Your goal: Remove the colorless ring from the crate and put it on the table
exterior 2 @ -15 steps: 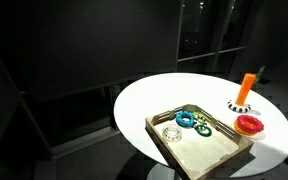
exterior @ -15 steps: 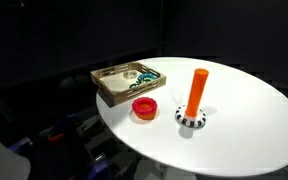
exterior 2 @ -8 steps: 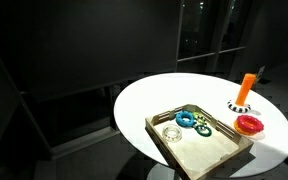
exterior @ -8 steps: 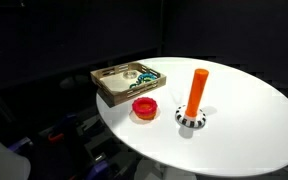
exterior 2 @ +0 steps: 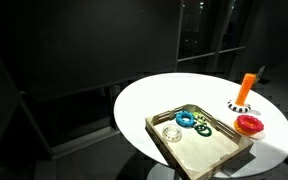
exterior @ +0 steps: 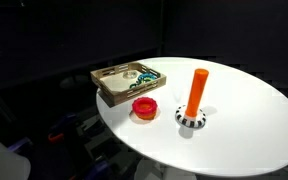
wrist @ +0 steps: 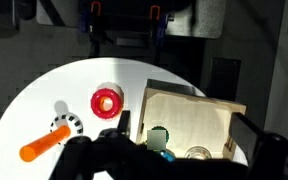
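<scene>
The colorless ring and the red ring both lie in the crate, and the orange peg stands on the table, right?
No: the red ring lies on the table outside the crate, as both exterior views show. The colorless ring is in the crate, and the orange peg stands on the table.

No change visible, crate [exterior 2: 212, 152] seemingly unmoved, dim views limit certainty

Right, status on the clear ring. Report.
Claw open, empty, well above crate. Clear ring lying in it, untouched. Teal ring close by, nothing on top.
</scene>
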